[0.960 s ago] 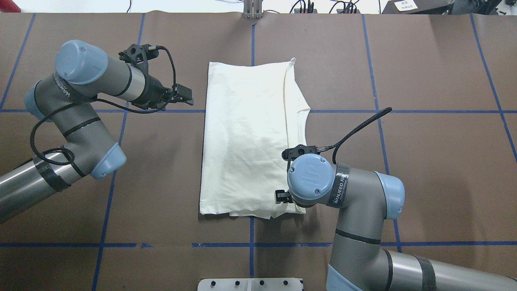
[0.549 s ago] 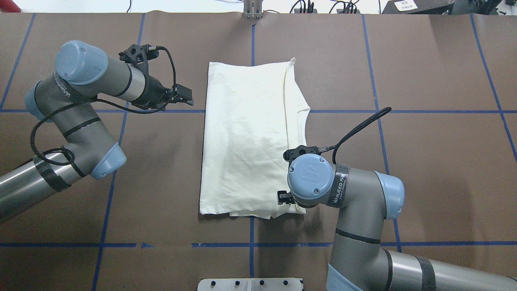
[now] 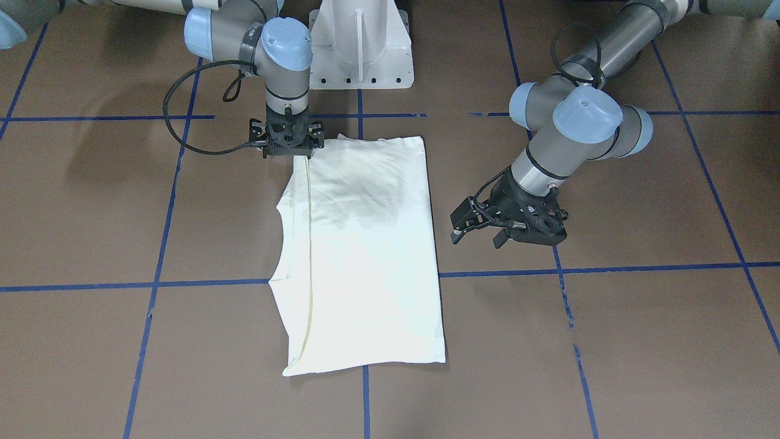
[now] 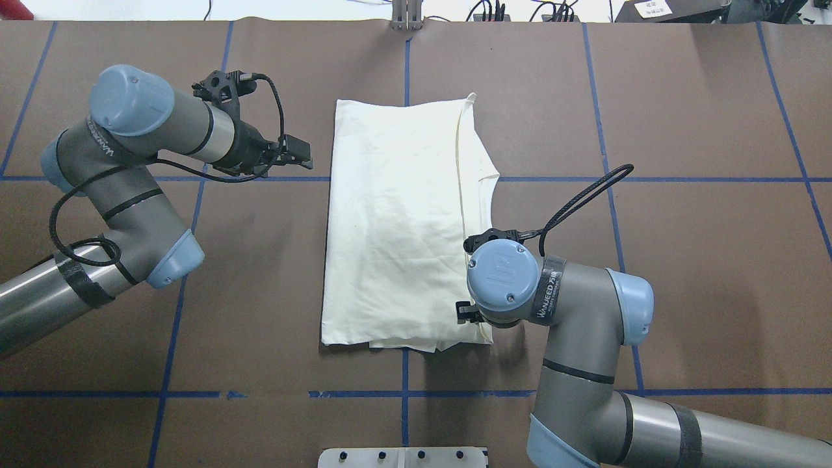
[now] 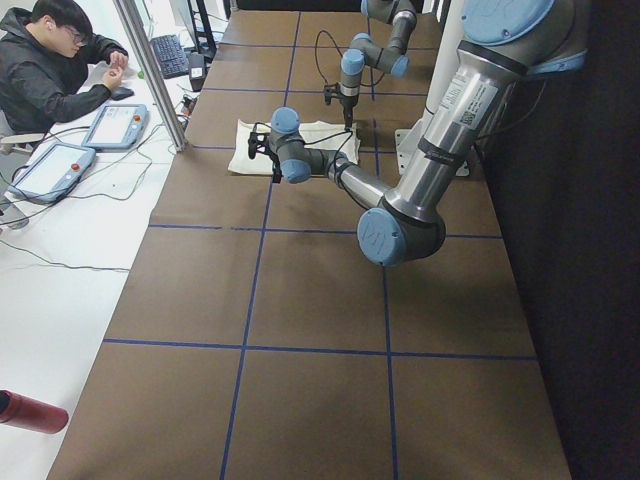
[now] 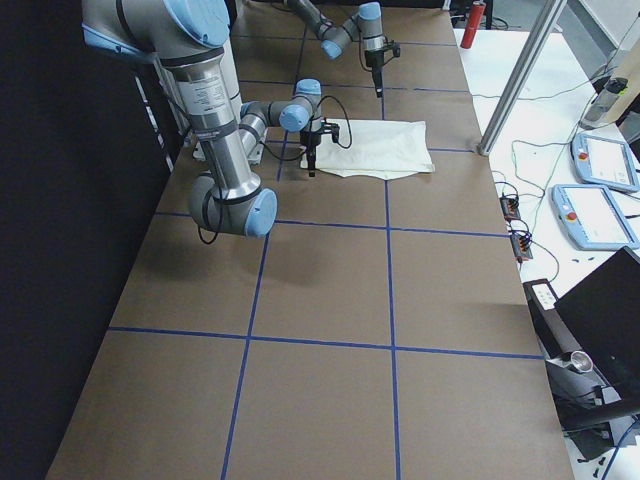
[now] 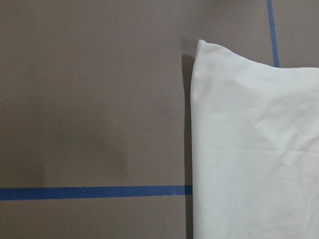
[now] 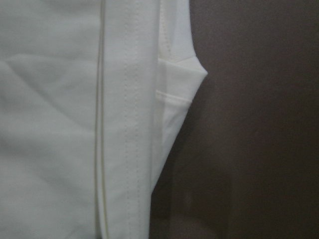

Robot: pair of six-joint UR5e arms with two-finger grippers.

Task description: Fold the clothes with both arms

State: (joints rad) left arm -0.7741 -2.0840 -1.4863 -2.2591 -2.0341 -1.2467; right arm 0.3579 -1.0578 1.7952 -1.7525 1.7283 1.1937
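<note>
Across the middle of the brown tabletop (image 4: 682, 260) the cream T-shirt (image 4: 396, 221) lies flat and plain side up. It is narrowed to a long strip with one short end toward the robot and one away from it.

The right arm (image 4: 585, 312) stands over the shirt's robot-side end at its right edge, wrist pointing straight down. The left arm (image 4: 130, 195) reaches toward the shirt's left edge, nearer the far end.

The right tool (image 3: 287, 146) sits at the shirt's near right corner, where layered hems show in its wrist view. It is open, not clenched on cloth but only poised over it. The left tool (image 3: 476, 238) is released, fingers apart, just beside the shirt's left edge and off the cloth.

The step looks like pinching corners for a crosswise fold. To do it well, the right tool should gather every layer at its corner. The left tool should match it on the same short end, so both lift level and the strip folds without skewing.
</note>
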